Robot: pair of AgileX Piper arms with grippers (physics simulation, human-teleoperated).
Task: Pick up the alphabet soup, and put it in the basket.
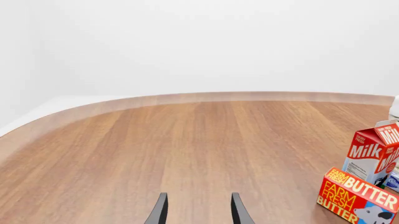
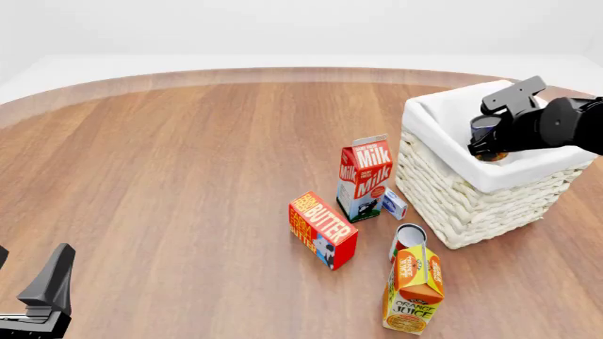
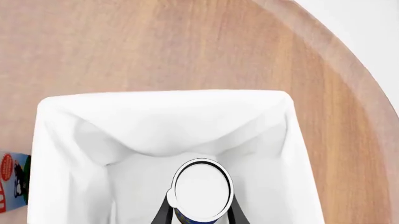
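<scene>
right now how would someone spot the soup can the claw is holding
Find the big wicker basket with the white cloth lining at the table's right. The right claw hangs over its inside, gripping a small can. Its plain white top and blue label set it apart from the cartons outside.

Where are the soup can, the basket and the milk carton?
alphabet soup [image 3: 203,188]: right wrist view, silver-white top.
basket [image 2: 443,187]: front view, woven side wall.
milk carton [image 2: 368,173]: front view, red front face.

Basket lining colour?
White cloth lining folded over the cream wicker basket; the right wrist view shows it best.
</scene>
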